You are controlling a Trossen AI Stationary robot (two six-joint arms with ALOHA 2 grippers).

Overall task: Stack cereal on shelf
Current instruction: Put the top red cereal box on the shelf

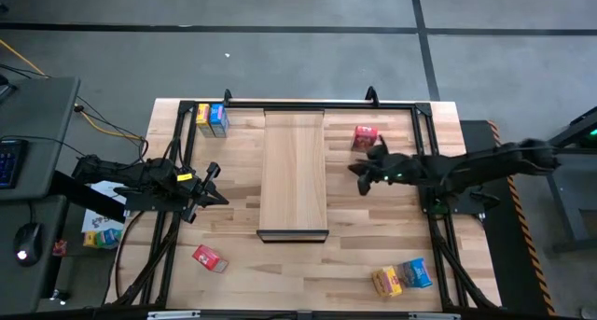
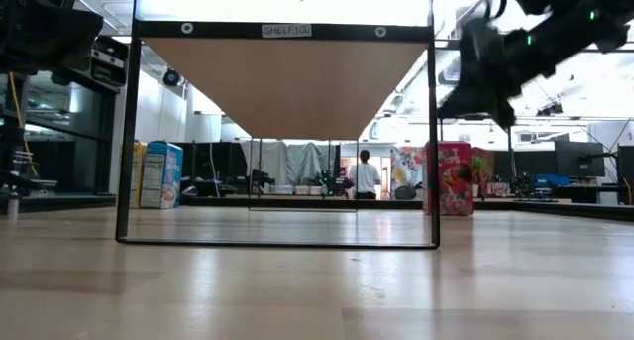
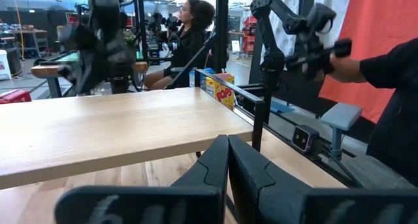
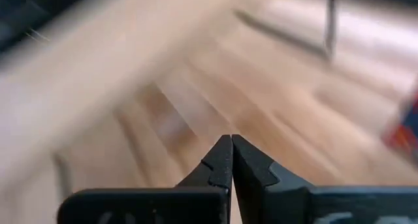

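The long pale-wood shelf board (image 2: 287, 82) has a small white tag reading "SHELF" (image 2: 286, 30); left claw (image 1: 213, 183) and right claw (image 1: 356, 175) both closed, empty.

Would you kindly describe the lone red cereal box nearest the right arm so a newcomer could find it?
Start from the pale shelf board lying down the middle of the table. Look to its right, near the far edge: the red box stands just beyond the right pincer. It stands alone, whereas the other boxes on that side form a yellow-and-blue pair.
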